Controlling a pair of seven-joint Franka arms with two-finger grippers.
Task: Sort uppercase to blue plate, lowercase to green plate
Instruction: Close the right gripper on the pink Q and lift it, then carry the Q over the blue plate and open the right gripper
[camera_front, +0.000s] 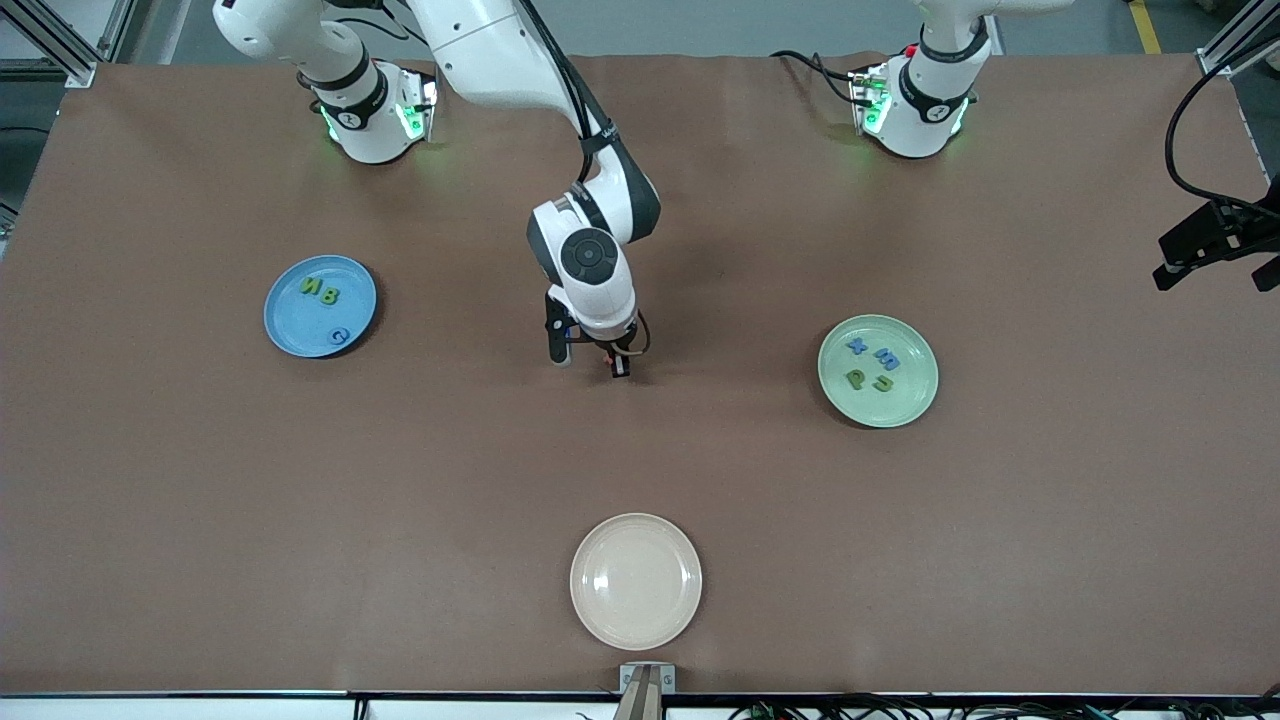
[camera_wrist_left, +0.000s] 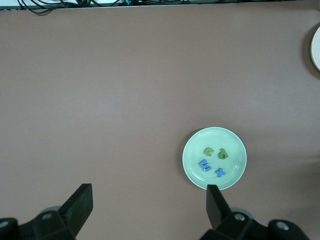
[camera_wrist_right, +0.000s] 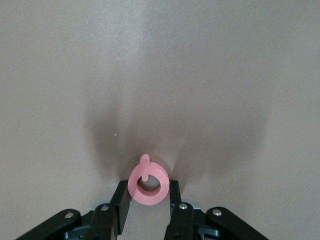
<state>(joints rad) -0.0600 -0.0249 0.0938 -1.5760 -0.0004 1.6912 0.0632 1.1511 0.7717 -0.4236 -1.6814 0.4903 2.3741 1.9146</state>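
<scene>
Right gripper (camera_wrist_right: 148, 192) down at mid-table, fingers pinching pink Q (camera_wrist_right: 147, 185), should lift straight before heading to blue plate (camera_front: 290, 330); left gripper (camera_wrist_left: 147, 205) waits spread high up, well to the right of green plate (camera_wrist_left: 192, 167)

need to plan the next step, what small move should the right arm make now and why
Probably lift and carry toward the blue plate: the right gripper has its fingers against the pink Q over bare table, and the plate already holds three capitals.
</scene>
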